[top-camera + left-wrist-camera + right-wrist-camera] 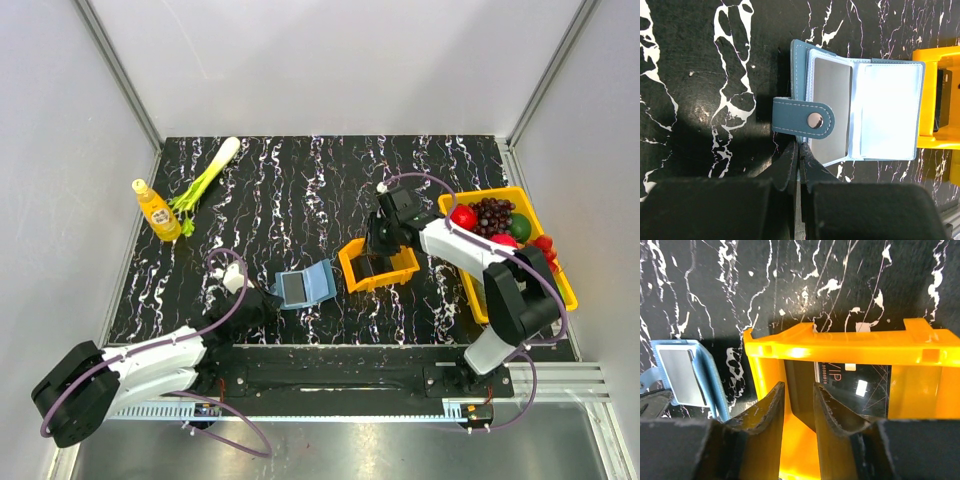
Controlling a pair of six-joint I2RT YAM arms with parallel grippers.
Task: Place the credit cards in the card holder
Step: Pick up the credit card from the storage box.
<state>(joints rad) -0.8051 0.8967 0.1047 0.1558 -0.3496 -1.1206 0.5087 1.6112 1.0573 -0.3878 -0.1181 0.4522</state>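
1. Your left pincer (799, 150) is closed, its fingers pressed flat together, low over the tabletop (700, 75).
2. The wallet (890, 110) lies open straight ahead of those tips, and its nearest corner meets them. You cannot tell whether an edge of the cover is pinched between them.
3. Just beyond the tips, the strap (802, 120) with its snap lies folded across the wallet. A grey card (831, 110) sits in the pocket under it.
4. Your right pincer (798, 390) is down inside the tray (840, 347), its jaws partly apart with a narrow gap. Nothing you can see is clamped.
5. A dark card (855, 390) with pale print sits in the tray, ahead of the right pincer and to its right. A dark surface also shows through the gap, but you cannot tell whether it is the same card.
6. From the right pincer, the wallet is off to the left, outside the tray and near it.
7. The bin (480, 193) of fruit stands beside the right pincer's arm, on the side away from the wallet.
8. The bottle (157, 212) and leek (205, 178) lie well apart from the left pincer, far beyond it.
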